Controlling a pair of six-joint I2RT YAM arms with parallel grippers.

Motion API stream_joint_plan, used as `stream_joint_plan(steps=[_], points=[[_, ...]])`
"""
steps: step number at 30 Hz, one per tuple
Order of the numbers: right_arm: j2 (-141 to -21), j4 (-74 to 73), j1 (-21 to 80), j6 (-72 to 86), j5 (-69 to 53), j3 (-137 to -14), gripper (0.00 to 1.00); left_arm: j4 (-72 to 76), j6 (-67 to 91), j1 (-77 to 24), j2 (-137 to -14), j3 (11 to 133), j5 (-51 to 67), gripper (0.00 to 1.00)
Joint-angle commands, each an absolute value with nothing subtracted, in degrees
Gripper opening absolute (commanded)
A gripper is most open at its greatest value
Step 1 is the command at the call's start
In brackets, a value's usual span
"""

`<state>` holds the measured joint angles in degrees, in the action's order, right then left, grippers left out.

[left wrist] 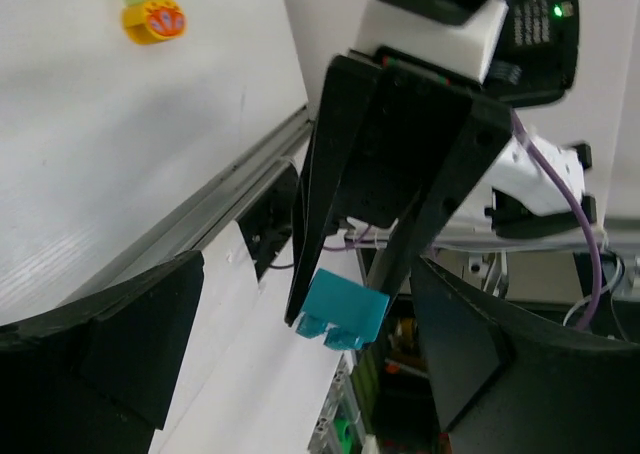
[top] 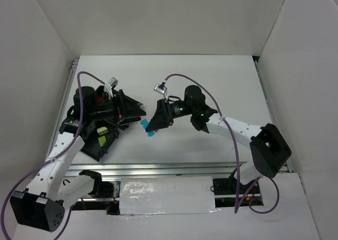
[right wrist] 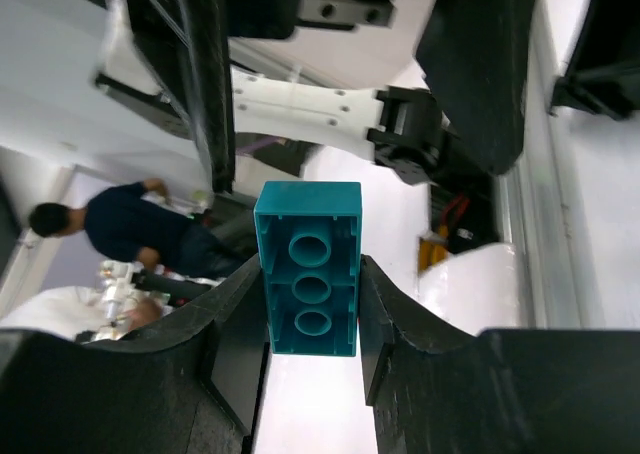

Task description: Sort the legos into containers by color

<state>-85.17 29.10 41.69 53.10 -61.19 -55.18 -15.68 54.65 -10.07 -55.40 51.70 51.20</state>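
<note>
My right gripper (top: 152,127) is shut on a cyan-blue lego (top: 146,127) and holds it above the table, just right of the black tray (top: 90,151). The right wrist view shows this lego's hollow underside (right wrist: 308,269) clamped between both fingers (right wrist: 225,334). My left gripper (top: 138,112) is open and empty, hovering over the tray's right side and facing the right gripper. Its wrist view shows the cyan-blue lego (left wrist: 343,309) held by the right gripper's fingers (left wrist: 325,204). Lime green legos (top: 101,136) lie in a near compartment. Most of the tray is hidden under the left arm.
An orange-yellow piece joined to a lime green one (left wrist: 150,12) lies on the white table, seen only in the left wrist view. White walls enclose the table on three sides. A metal rail (top: 169,168) runs along the near edge.
</note>
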Motion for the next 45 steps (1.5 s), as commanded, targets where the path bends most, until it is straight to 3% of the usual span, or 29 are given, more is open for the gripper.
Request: stream_joint_plan(steps=[1, 6, 14, 22, 24, 27, 31, 34, 37, 38, 39, 42, 43, 45], points=[[-83.4, 49.5, 40.6, 66.9, -65.0, -52.6, 0.0, -2.3, 60.2, -10.9, -53.2, 50.5, 57.7, 0.96], [-85.4, 59.0, 40.4, 74.4, -65.4, -52.7, 0.01, -1.2, 59.8, -11.5, -52.5, 51.1, 59.1, 0.89], [-86.2, 59.2, 40.5, 75.3, -64.2, -54.0, 0.01, 2.8, 61.5, -13.0, -53.3, 52.1, 60.0, 0.82], [-87.1, 56.5, 40.5, 73.9, -62.8, -54.3, 0.01, 7.6, 63.9, -15.4, -54.7, 53.0, 60.0, 0.68], [-87.7, 57.2, 40.3, 74.5, -62.5, -54.4, 0.01, 8.1, 63.9, -15.8, -55.0, 53.5, 60.0, 0.52], [-88.0, 58.0, 40.3, 74.9, -62.1, -54.6, 0.01, 8.2, 63.9, -16.3, -55.5, 53.7, 60.0, 0.41], [-88.2, 59.7, 39.4, 76.2, -62.3, -54.9, 0.01, 7.5, 63.3, -16.6, -55.7, 53.2, 59.9, 0.51], [-88.2, 59.6, 38.5, 76.6, -62.3, -54.8, 0.01, 7.4, 63.1, -16.6, -55.7, 52.8, 59.8, 0.53], [-88.1, 58.7, 37.5, 76.3, -62.2, -54.2, 0.01, 7.9, 63.3, -16.6, -55.8, 52.8, 59.8, 0.64], [-88.2, 58.8, 37.5, 76.5, -62.1, -54.2, 0.01, 8.1, 63.4, -16.6, -56.0, 52.9, 59.9, 0.63], [-88.2, 58.2, 37.4, 76.4, -62.1, -54.2, 0.01, 8.3, 63.5, -16.6, -56.0, 52.9, 60.0, 0.59], [-88.3, 56.9, 37.3, 75.7, -62.1, -54.7, 0.03, 8.6, 63.4, -16.7, -56.3, 53.4, 60.1, 0.36], [-88.4, 56.7, 37.4, 75.7, -62.2, -54.8, 0.05, 8.6, 63.2, -16.7, -56.7, 53.9, 60.2, 0.24], [-88.6, 56.4, 37.4, 75.6, -62.5, -55.0, 0.1, 7.6, 62.3, -16.7, -56.9, 54.4, 59.4, 0.18]])
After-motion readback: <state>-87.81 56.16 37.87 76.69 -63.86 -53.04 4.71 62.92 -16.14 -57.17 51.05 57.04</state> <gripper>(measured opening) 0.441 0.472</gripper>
